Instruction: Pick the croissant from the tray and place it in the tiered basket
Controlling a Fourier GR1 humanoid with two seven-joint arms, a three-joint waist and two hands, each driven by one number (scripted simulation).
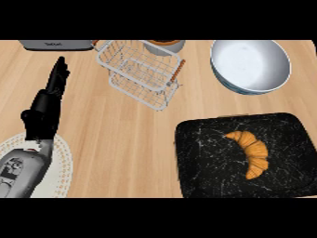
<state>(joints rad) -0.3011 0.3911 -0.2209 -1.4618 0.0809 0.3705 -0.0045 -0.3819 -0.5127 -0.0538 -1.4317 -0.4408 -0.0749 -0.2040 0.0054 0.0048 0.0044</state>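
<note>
Left hand [53, 88] fingers straight, open, holding nothing, well apart from croissant [251, 152] on tray [202, 158].

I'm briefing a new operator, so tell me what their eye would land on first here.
The orange croissant stands out most, lying on the black marbled tray at lower right. Above it sits a big white bowl, and left of that the white wire tiered basket at top centre. The left hand stretches up the left side, fingers straight, holding nothing.

A croissant [251, 152] lies on a black tray [202, 162]; the wire basket [141, 73] stands beyond, left robot hand [51, 93] open alongside.
</note>
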